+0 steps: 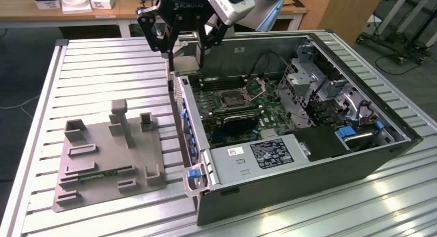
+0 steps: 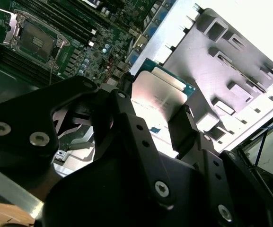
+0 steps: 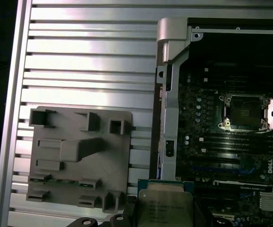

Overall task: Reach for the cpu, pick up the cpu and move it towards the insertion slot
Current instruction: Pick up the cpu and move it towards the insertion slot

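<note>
Silvery cpu clamped in pincer, lifted off table. Insertion slot below pincer, inside pc case; grey tray well apart.

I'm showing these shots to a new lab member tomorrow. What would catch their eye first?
Probably the black gripper holding the cpu, a silvery square chip clamped between its fingers above the edge of the open computer case. Next, the insertion slot with its shiny frame on the green motherboard inside the case. Then the grey plastic tray of upright blocks on the slatted table, at the exterior view's left.
</note>
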You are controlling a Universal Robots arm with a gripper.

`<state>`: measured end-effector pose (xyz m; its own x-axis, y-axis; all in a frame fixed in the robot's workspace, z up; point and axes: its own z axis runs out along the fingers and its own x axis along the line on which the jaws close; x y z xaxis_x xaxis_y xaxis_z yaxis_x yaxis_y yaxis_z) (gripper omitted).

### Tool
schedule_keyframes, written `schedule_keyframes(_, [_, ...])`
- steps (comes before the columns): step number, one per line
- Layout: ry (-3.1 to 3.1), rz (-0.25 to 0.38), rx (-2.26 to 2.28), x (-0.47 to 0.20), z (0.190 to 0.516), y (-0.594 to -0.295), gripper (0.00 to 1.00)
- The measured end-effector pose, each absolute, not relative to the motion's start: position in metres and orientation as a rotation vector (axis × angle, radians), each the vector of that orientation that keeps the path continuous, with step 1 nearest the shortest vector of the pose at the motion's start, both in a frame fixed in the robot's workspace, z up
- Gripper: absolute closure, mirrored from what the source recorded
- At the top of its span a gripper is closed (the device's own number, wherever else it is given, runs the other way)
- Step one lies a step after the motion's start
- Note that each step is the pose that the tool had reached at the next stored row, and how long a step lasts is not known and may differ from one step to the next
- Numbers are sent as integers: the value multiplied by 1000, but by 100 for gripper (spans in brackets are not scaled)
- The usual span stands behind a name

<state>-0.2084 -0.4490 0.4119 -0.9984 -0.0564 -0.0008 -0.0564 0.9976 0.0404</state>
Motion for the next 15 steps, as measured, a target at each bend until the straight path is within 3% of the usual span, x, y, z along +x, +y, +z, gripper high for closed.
schedule_keyframes(15, [-3139,-63,89,-205,412,-449,45])
